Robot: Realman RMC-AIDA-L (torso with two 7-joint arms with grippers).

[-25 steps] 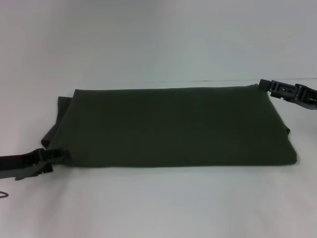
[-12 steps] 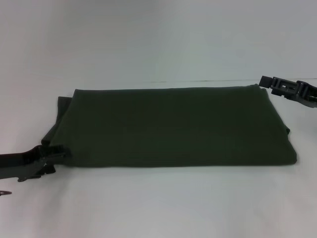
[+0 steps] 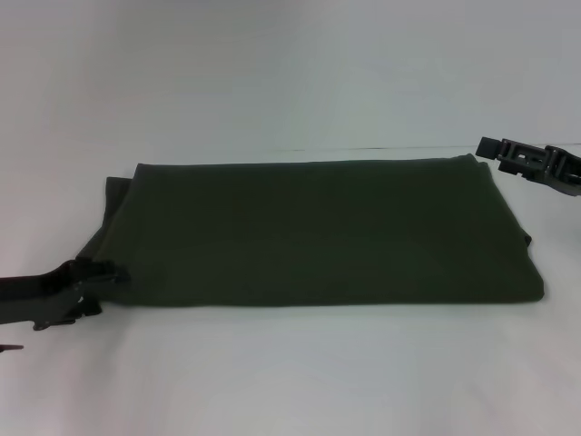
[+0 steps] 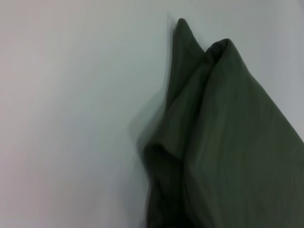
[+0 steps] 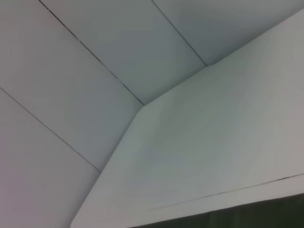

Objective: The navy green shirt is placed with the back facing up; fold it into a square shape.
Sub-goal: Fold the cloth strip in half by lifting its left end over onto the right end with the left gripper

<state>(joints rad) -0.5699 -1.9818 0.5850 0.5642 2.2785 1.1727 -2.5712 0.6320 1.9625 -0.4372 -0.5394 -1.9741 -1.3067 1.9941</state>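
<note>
- Already the navy green shirt (image 3: 318, 232) lies folded into a wide flat band on the white table (image 3: 290, 372).
- It likely needs one more fold to be square.
- Left gripper (image 3: 107, 271) touches its near-left corner; right gripper (image 3: 495, 148) sits just off its far-right corner.
- I cannot tell if either gripper's fingers are open.

White table (image 3: 290, 381) fills the head view, plain and smooth, with a thin dark seam (image 3: 381, 148) running across it toward the far side. Over on the right wrist view, pale wall panels (image 5: 95, 57) (split by narrow dark lines) rise behind the table's rounded corner.
</note>
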